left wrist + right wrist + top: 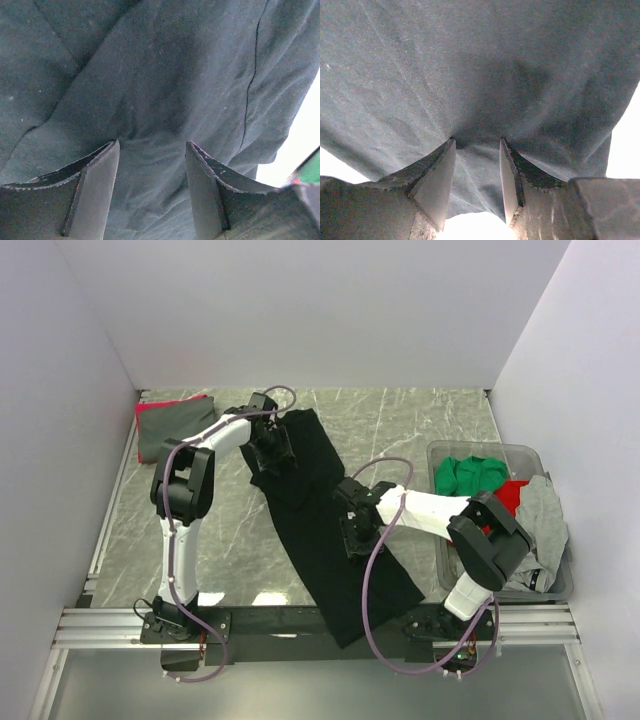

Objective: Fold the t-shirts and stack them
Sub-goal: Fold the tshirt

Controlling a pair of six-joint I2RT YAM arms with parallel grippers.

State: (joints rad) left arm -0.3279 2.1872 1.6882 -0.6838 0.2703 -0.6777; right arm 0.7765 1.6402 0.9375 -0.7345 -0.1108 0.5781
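A large black t-shirt (340,590) lies as a long diagonal strip from the back centre of the table to the near edge. My left gripper (272,455) is down on its far end. In the left wrist view the gripper (152,142) is open, with its fingertips pressed into wrinkled black cloth (150,75). My right gripper (353,537) is down on the shirt's middle, near its right edge. In the right wrist view it (477,139) is open, with black cloth (470,65) between and beyond its fingers. Folded grey and red shirts (168,428) lie at the back left.
A clear grey plastic bin (485,449) stands at the right edge. It holds a green shirt (470,473), a red shirt (514,493) and a grey shirt (542,515). White walls close in the table on the left, back and right.
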